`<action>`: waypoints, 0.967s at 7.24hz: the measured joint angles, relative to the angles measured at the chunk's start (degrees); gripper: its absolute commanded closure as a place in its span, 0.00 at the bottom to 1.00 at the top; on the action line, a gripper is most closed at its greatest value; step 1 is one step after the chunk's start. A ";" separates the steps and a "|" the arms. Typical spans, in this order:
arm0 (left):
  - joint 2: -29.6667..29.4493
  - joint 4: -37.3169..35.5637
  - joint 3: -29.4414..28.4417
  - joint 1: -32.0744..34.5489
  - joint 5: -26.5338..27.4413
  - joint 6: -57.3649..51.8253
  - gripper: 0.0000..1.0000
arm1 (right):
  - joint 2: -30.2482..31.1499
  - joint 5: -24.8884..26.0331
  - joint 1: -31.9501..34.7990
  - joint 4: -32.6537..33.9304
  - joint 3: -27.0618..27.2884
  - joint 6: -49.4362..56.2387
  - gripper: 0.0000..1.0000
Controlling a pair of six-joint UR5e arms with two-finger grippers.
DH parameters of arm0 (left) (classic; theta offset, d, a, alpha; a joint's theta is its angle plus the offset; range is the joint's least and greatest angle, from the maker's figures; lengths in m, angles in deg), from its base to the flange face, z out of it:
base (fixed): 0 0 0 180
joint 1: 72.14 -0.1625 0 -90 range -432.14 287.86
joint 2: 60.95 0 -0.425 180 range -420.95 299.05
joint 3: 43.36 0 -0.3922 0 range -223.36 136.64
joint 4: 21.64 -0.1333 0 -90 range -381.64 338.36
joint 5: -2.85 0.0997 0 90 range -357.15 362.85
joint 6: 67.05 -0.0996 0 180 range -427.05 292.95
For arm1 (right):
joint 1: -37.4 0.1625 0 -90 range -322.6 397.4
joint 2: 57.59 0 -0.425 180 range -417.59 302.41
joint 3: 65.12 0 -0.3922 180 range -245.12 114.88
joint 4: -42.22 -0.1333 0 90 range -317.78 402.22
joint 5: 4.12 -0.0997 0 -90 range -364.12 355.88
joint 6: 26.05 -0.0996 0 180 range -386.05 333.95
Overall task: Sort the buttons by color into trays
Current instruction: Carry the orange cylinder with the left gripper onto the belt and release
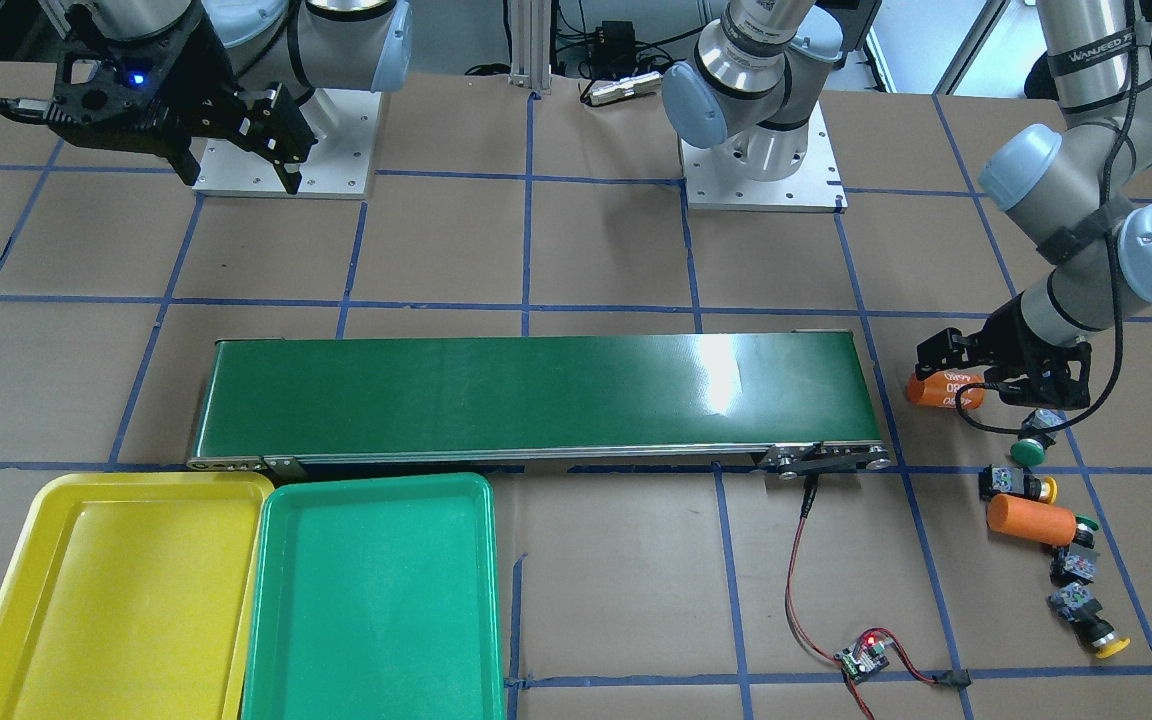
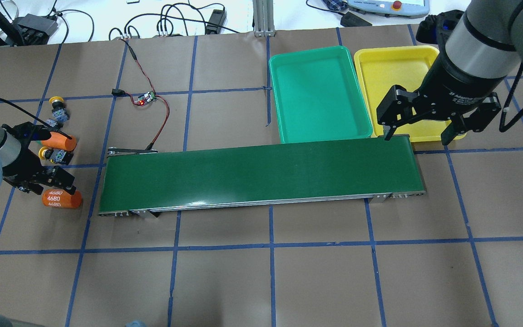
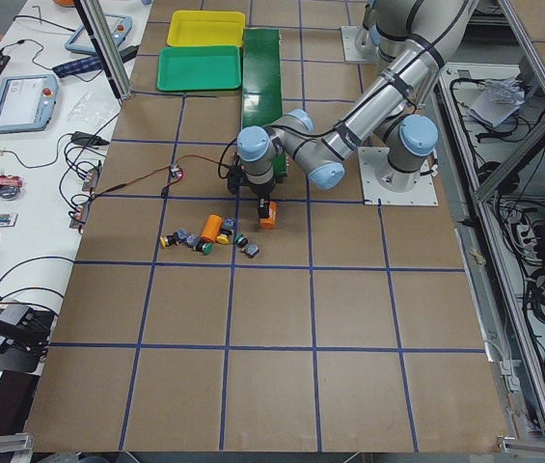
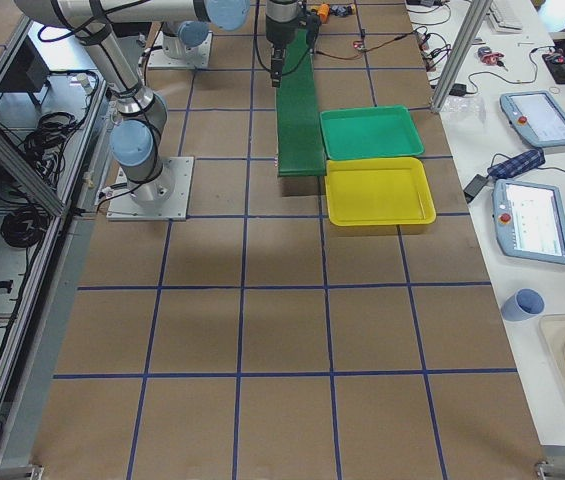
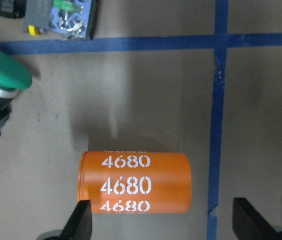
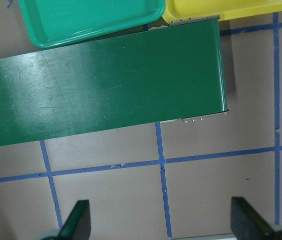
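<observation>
Several buttons lie in a loose row past the belt's end: a green-capped one [image 1: 1029, 451], a yellow-capped one [image 1: 1016, 485], a second green one [image 1: 1078, 555] and a second yellow one [image 1: 1096, 628]. My left gripper [image 1: 986, 372] hangs open low over an orange cylinder marked 4680 [image 5: 135, 183], its fingers [image 5: 83, 220] on either side of the cylinder's near edge, holding nothing. The green cap [image 5: 3, 75] shows at the wrist view's left. My right gripper [image 2: 416, 136] is open and empty, high over the belt's other end. The green tray [image 2: 318, 95] and yellow tray [image 2: 393, 72] sit side by side, both empty.
A long dark-green conveyor belt [image 2: 261, 175] crosses the table's middle. A second orange cylinder [image 1: 1031, 520] lies among the buttons. A small circuit board [image 2: 145, 97] with red wires sits beyond the belt's left end. Blue tape lines grid the brown table.
</observation>
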 measured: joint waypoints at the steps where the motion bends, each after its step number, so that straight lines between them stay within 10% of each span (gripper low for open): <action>1: -0.76 -1.59 0.03 0.00 0.02 -2.25 0.00 | 0.00 -0.11 0.00 -0.01 0.02 0.00 0.00; 7: -3.76 -5.21 0.63 0.04 0.19 -6.92 0.00 | 0.16 -0.29 0.02 -0.52 -0.11 -2.15 0.00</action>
